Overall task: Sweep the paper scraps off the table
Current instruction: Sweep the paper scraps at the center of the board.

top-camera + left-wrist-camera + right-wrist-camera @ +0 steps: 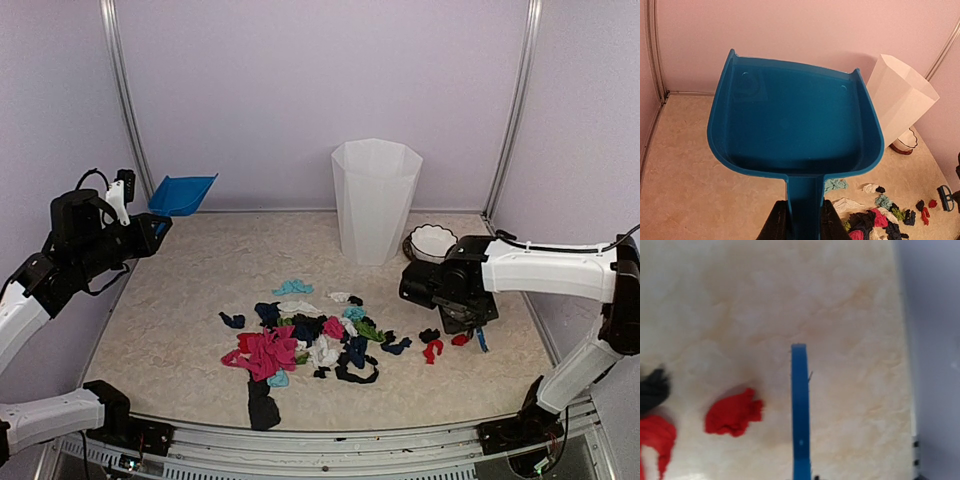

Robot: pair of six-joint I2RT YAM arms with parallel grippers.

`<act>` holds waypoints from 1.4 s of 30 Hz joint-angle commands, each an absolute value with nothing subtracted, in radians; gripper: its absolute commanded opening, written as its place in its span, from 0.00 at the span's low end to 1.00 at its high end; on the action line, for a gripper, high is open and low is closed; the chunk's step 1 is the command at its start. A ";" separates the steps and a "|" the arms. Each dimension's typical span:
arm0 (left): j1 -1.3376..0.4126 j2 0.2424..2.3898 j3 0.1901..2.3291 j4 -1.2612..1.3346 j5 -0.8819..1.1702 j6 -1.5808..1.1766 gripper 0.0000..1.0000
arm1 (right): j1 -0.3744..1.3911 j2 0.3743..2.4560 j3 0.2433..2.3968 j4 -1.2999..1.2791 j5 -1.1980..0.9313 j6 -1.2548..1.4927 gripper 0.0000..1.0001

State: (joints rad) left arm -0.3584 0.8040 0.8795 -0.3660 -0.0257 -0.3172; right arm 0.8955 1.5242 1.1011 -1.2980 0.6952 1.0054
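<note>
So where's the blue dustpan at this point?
In the top view the dustpan is at the far left, raised near the back-left corner post, its handle clamped in the left gripper, left of the white bin.

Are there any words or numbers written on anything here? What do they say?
No words or numbers can be read anywhere.
blue dustpan: only faint round moulded marks, too faint to read.
white bin, bowl, blue brush and paper scraps: plain, no print to be seen.
</note>
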 commanded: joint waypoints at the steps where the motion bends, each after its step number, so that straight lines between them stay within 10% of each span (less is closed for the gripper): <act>1: -0.350 0.798 0.872 -0.336 -0.015 -0.322 0.00 | 0.893 1.551 1.072 -1.149 0.595 0.951 0.00; 22: -0.350 0.786 0.871 -0.336 -0.026 -0.321 0.00 | 1.065 1.681 1.317 -0.970 0.325 0.855 0.00; 35: -0.351 0.793 0.871 -0.337 -0.017 -0.322 0.00 | 1.021 1.655 1.496 -1.276 0.761 0.885 0.00; 42: -0.350 0.802 0.868 -0.334 -0.026 -0.322 0.00 | 0.869 1.551 1.430 -0.863 0.791 0.569 0.00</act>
State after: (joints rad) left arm -0.3584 0.7990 0.8795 -0.3656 -0.0261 -0.3172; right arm 0.9424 1.6447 1.4670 -1.1149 0.7254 0.7643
